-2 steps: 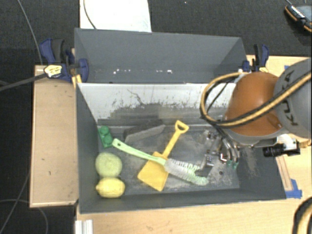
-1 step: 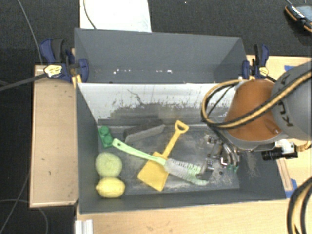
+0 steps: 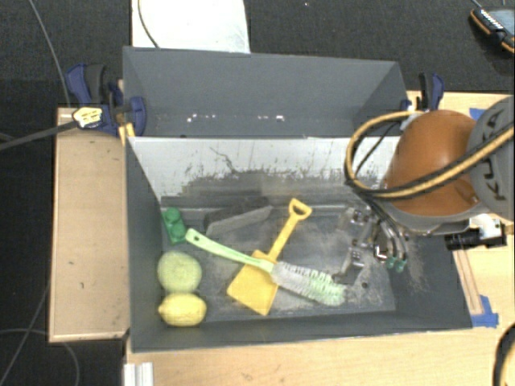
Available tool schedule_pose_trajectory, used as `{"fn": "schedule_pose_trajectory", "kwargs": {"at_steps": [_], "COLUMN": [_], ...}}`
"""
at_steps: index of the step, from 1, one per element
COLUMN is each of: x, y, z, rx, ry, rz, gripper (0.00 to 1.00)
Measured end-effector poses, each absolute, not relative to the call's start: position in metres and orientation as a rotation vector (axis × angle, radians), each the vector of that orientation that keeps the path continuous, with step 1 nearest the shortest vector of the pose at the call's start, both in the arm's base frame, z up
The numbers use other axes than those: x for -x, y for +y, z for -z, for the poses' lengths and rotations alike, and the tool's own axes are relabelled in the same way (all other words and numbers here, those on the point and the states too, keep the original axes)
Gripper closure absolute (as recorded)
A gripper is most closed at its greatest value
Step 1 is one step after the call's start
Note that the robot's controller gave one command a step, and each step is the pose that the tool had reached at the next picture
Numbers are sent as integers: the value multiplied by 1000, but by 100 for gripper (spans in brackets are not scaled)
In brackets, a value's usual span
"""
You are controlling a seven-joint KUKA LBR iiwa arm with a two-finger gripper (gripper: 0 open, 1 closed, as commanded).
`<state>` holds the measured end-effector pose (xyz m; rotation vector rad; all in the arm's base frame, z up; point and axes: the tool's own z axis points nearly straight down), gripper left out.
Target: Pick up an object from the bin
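The gripper (image 3: 360,257) sits low at the right of the grey bin (image 3: 265,95), just beside the bristle end of a green brush (image 3: 310,283). Whether it is open or closed cannot be told.

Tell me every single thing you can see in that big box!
bin: one, grey, middle of the view
shovel: one, yellow, middle of the bin floor
brush: one, pale green handle with white and green bristles, crossing the shovel, bristles to the right
round fruit: one, light green, front left corner
lemon: one, yellow, just in front of the round fruit
small thing: one, dark green, left side by the brush handle's end; cannot tell what it is
gripper: one, metal, low on the bin's right side, beside the bristles
arm cover: one, orange, above the gripper
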<state>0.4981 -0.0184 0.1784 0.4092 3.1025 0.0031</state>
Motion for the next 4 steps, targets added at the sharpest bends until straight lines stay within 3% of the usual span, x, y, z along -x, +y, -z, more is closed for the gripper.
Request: {"fn": "schedule_pose_trajectory", "kwargs": {"at_steps": [1, 2, 3, 4], "x": [-482, -493, -497, -496], "y": [-34, -57, -17, -25], "z": [-151, -188, -84, -80], "rx": [-270, -325, -362, -346], "ry": [3128, 3106, 3115, 3132], "rz": [-3, -3, -5, -10], "gripper": [0, 0, 0, 0]}}
